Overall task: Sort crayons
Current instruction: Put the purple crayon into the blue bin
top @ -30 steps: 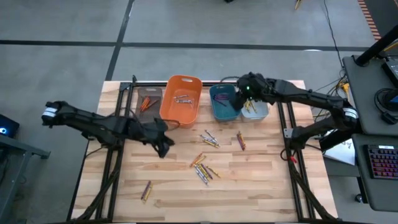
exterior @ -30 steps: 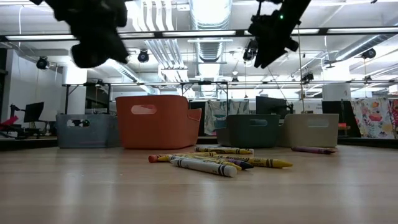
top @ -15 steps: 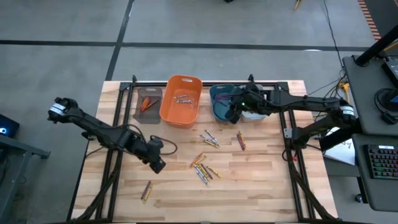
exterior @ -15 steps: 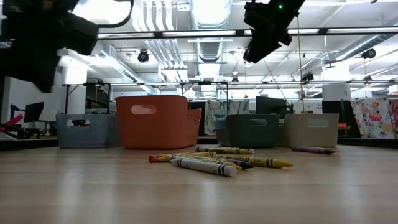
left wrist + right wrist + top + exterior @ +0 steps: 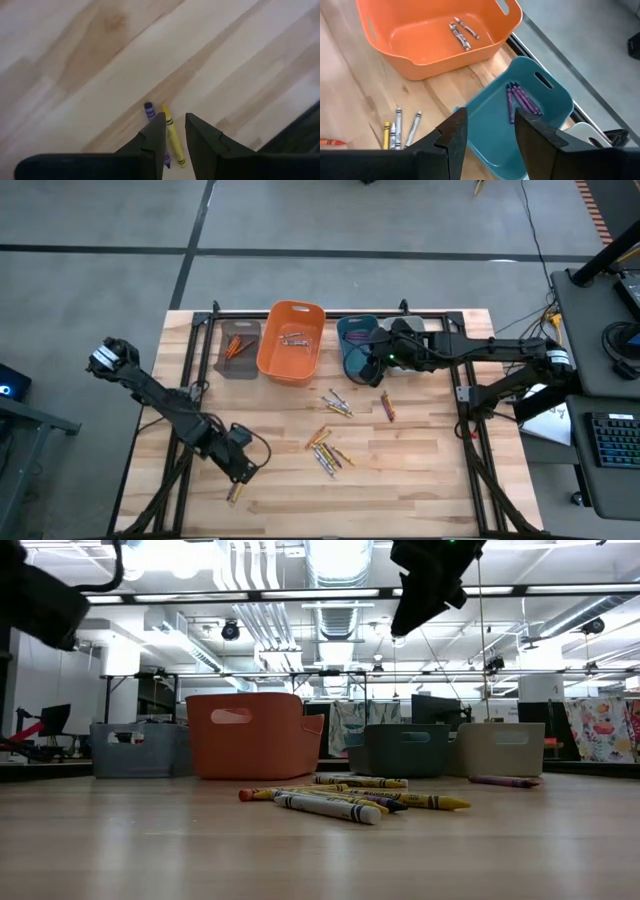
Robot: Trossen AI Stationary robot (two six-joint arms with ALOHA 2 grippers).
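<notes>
Loose crayons (image 5: 326, 446) lie mid-table, with more crayons (image 5: 337, 405) behind them and two apart (image 5: 386, 406); the low view shows the pile (image 5: 340, 800). A purple crayon (image 5: 150, 111) and a yellow crayon (image 5: 172, 135) lie side by side near the front left (image 5: 235, 489). My left gripper (image 5: 241, 464) hovers just above this pair, its fingers slightly apart with nothing between them (image 5: 175, 119). Over the front edge of the teal bin (image 5: 545, 107), which holds purple crayons (image 5: 519, 100), my right gripper (image 5: 376, 361) stands open and empty (image 5: 490, 119).
Four bins stand in a row at the back: a grey bin (image 5: 238, 340) with orange crayons, an orange bin (image 5: 293, 342) with grey crayons (image 5: 461, 33), the teal bin (image 5: 356, 346), and a pale bin (image 5: 412, 360). Black frame rails run along both table sides.
My left arm has swung from the middle left toward the table's front, down over the purple and yellow pair. My right gripper has shifted from the pale bin to the teal bin's front edge.
</notes>
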